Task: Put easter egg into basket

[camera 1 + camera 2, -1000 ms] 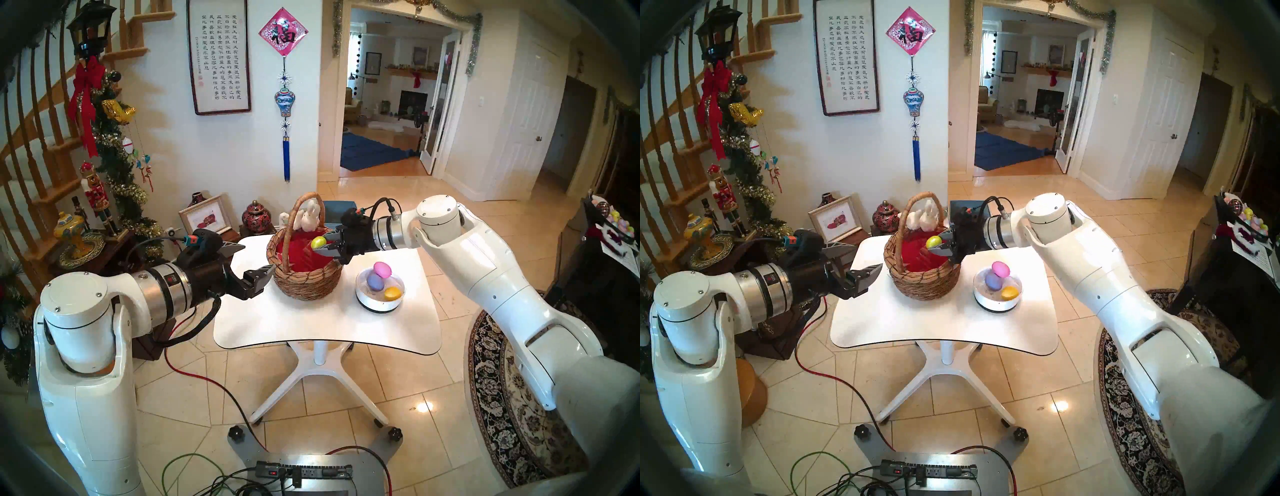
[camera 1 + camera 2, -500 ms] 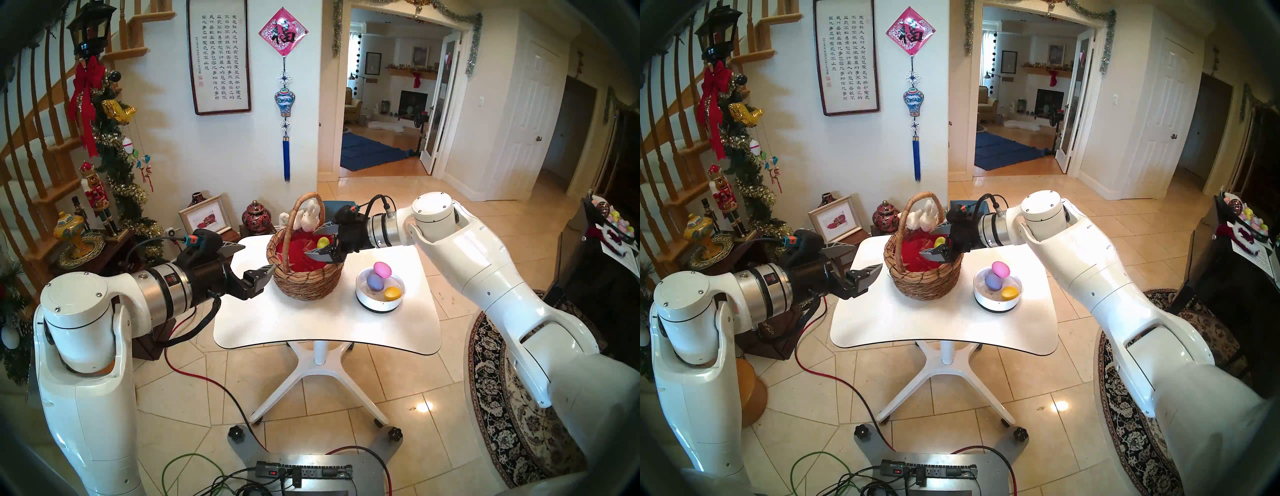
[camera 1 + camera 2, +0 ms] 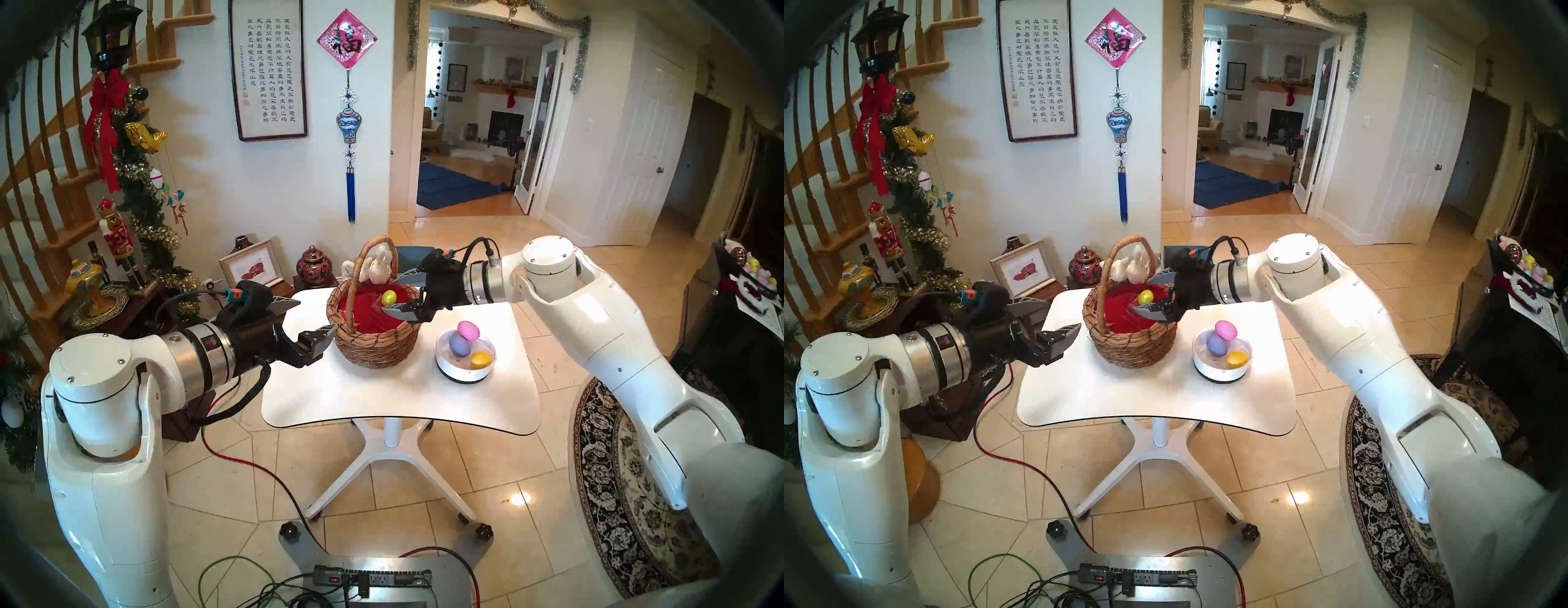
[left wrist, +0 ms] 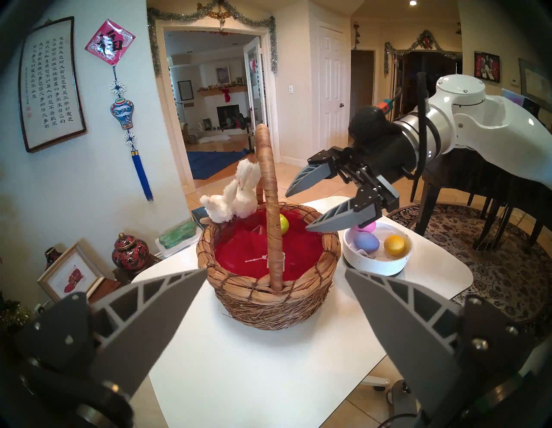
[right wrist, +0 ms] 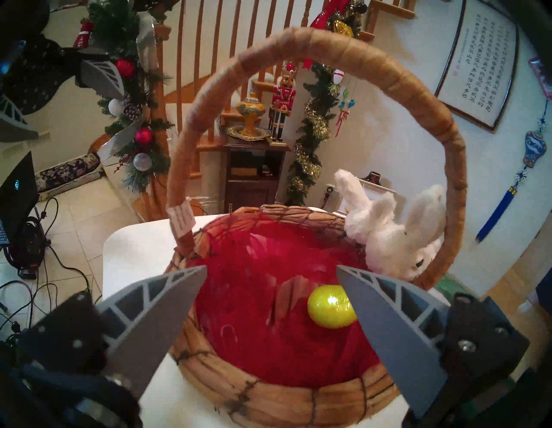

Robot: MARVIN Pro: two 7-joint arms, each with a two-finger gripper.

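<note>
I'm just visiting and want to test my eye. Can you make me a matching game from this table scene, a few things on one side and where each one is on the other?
Things:
1. yellow-green egg
2. pink egg
3. white plush bunny
4. right gripper

Places:
A. on top of the other eggs in the white bowl
B. open, above the basket's rim
C. on the red lining in the basket
D. by the basket's handle

Pairs: 1-C, 2-A, 3-D, 4-B

Both head views look down from above onto the white table (image 3: 399,399), while each wrist camera faces the basket (image 4: 268,299) closely from opposite sides, all four sharing it.
</note>
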